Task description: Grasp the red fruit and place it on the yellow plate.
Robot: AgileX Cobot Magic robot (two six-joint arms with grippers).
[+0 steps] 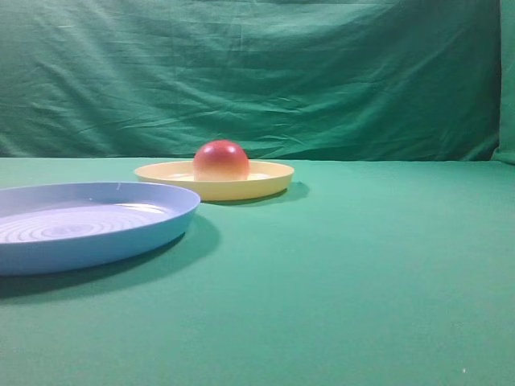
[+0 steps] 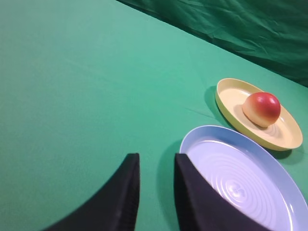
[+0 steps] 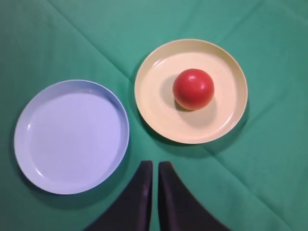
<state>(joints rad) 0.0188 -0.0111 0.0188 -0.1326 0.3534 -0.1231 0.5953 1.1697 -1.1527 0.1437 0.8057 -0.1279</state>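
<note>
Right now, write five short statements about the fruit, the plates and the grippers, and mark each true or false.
1. The red fruit sits on the yellow plate. True.
2. The blue plate holds a second fruit. False: it holds nothing.
3. The right gripper grips the fruit. False: it is shut on nothing, apart from the fruit.
4. The two plates are stacked. False: they lie side by side.
5. The left gripper holds nothing. True.

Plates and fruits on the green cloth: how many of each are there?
Plates: 2, the yellow plate and the blue plate
Fruits: 1, the red fruit, resting on the yellow plate
Total: 3
</note>
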